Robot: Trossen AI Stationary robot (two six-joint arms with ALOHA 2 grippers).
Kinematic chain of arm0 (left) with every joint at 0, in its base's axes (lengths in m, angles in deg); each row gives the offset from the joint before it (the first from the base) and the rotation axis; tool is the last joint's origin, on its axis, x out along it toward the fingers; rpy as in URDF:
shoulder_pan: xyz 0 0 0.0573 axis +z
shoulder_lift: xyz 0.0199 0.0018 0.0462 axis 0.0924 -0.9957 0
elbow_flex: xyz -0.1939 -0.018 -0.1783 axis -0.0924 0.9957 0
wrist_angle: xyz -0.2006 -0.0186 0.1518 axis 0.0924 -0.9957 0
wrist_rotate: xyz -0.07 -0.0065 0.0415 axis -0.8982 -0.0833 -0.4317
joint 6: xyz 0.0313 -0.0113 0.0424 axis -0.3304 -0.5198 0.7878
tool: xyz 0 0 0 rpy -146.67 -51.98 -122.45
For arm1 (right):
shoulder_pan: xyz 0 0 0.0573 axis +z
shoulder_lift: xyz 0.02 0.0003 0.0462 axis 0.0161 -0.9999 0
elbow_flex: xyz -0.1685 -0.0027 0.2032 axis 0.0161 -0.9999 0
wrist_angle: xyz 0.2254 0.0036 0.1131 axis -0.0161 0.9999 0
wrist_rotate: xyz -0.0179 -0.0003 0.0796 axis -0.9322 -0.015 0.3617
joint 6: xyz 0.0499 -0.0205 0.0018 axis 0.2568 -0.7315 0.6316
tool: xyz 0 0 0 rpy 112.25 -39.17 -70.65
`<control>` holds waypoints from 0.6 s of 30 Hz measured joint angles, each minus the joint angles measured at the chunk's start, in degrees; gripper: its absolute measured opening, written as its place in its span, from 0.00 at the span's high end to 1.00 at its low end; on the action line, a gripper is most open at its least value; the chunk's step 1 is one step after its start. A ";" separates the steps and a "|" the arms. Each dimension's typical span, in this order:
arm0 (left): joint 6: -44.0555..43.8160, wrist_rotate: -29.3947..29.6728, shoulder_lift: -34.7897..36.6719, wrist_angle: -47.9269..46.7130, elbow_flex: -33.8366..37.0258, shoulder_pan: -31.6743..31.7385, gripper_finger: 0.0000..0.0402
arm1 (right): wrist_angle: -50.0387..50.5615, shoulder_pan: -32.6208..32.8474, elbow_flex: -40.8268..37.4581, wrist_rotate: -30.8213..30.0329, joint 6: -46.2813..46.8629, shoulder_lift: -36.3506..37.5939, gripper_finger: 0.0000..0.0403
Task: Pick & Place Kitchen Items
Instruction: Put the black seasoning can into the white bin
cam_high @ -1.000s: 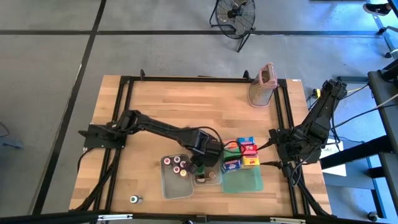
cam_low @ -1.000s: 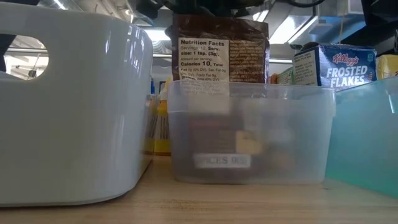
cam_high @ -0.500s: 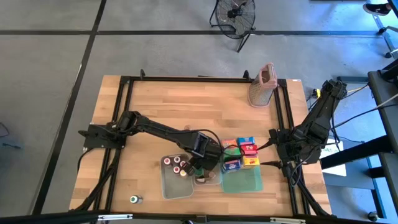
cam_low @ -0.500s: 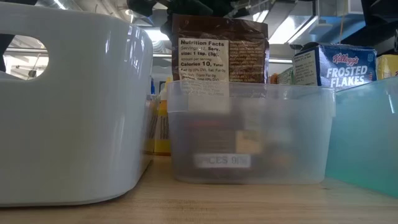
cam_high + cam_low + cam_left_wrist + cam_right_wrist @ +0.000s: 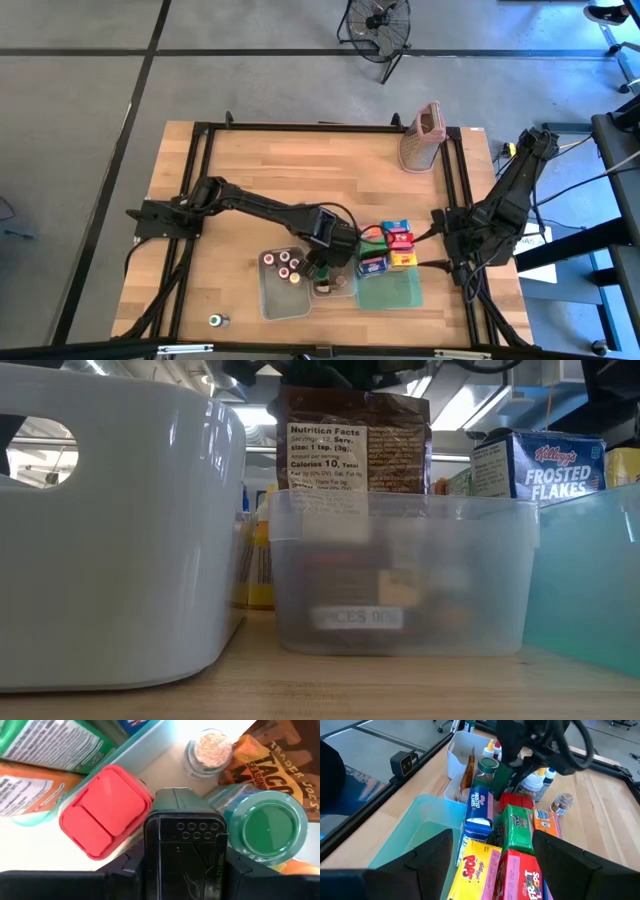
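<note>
Left end effector over crowded small tub, cartons alongside.

Cartons upright on tray; spice jars in tub.

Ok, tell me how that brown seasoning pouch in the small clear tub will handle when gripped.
The brown seasoning pouch is probably floppy: its top looks crinkled. Likely light, being a thin packet. It stands on edge, above the rim of the clear tub, so a push may tip it.

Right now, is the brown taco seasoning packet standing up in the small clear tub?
Upright: in the low view the seasoning packet rises above the rim of the small clear tub, label reading level.
</note>
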 joint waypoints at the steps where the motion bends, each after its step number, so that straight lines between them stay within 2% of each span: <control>1: -0.04 -0.05 0.00 0.04 0.00 0.08 0.65 | 0.00 0.00 0.00 0.00 0.00 -0.26 0.32; 18: -4.70 -1.24 0.00 2.15 0.02 0.44 0.65 | -0.02 -0.02 0.00 -0.17 0.00 -2.50 0.32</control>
